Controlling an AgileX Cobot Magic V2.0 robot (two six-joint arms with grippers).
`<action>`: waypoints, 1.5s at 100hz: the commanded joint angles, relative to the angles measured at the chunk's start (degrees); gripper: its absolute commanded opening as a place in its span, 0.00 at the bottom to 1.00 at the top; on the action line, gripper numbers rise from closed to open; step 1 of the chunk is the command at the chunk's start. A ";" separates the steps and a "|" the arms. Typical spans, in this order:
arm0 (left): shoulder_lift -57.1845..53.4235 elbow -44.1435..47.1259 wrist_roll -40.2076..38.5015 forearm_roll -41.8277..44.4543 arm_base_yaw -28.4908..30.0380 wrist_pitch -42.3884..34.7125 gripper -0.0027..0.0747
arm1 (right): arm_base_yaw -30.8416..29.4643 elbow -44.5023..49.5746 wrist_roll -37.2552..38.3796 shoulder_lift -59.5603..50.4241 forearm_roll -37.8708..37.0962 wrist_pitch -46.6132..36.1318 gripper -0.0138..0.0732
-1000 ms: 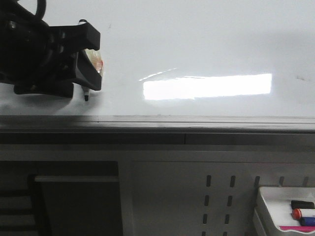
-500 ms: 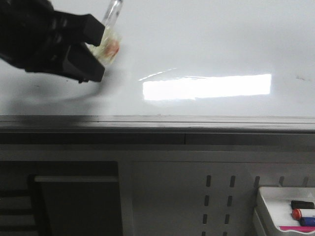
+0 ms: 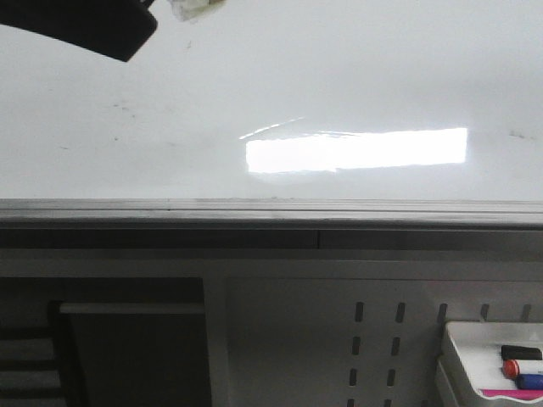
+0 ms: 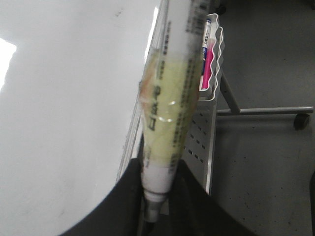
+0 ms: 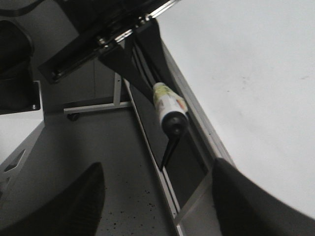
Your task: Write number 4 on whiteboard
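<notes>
Whiteboard [image 3: 339,76] fills the upper half of your front view, standing upright with its grey metal edge strip [image 3: 271,208] running along the bottom. No number 4 shows on it — only faint dark smudges and a bright rectangular glare [image 3: 356,149].

At the far left corner of that view you have the left claw [image 3: 85,25], a dark shape cut off by the frame, lifted clear of the board. The left wrist view shows it clamped on a marker [image 4: 170,118], a white barrel wrapped in yellowish tape, its dark fingers [image 4: 118,206] gripping the lower end. The marker hangs over the board's edge rather than touching the surface.

Further right, past the glare, a small dark mark [image 3: 519,134] sits near the board's right side.

Low at the right, below the edge strip, a white tray [image 3: 467,356] holds several markers.

Your right claw [image 5: 157,196] shows only in its own wrist view, its two dark fingers [image 5: 64,206] spread wide apart with nothing between them, hanging beside the board's edge.
</notes>
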 commanded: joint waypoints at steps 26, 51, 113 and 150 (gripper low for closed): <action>-0.64 -1.87 0.16 -0.51 -0.56 2.20 0.01 | 4.17 -1.96 -0.77 6.79 2.51 -10.22 0.64; -0.41 -1.87 0.16 -0.51 -0.56 2.06 0.01 | 7.26 -1.96 -0.77 10.43 2.65 -14.85 0.64; -0.41 -1.87 0.16 -0.51 -0.56 2.06 0.01 | 7.38 -1.96 -0.77 15.97 5.68 -19.96 0.43; -0.41 -1.87 0.16 -0.51 -0.56 2.06 0.01 | 7.38 -1.96 -0.77 18.65 5.80 -17.29 0.24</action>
